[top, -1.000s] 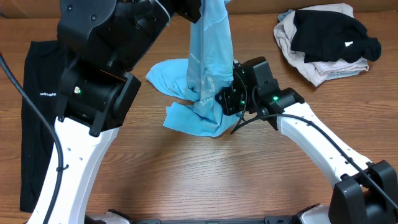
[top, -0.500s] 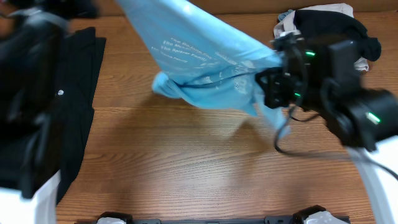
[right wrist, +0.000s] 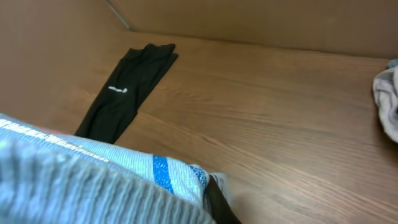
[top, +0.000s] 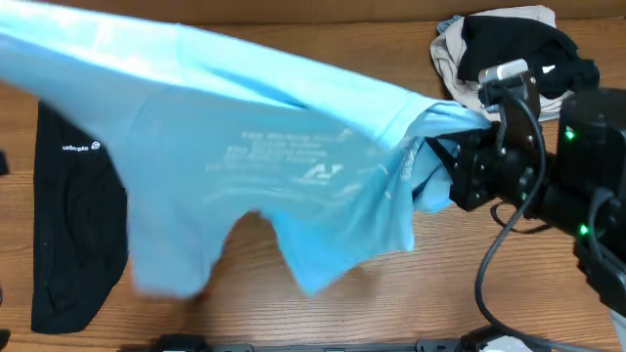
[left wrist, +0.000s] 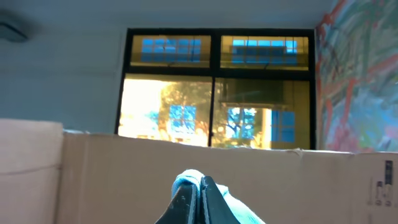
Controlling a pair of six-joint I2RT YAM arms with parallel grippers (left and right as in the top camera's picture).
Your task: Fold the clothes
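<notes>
Light blue T-shirt [top: 196, 127] with white lettering, black garment [top: 78, 244] with white logo, brown wood-grain table [top: 411, 303]

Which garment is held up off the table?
The light blue T-shirt, stretched in the air; the long black garment and the clothes heap lie on the table.

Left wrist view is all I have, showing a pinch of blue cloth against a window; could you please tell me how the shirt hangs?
Observer: The light blue T-shirt is stretched wide in the air above the table, lettering showing.
Operator: Does the other arm hold it too?
Observer: Yes, the right gripper is shut on its right end.
Operator: What lies below?
Observer: A long black garment lies flat on the table's left side.
</notes>
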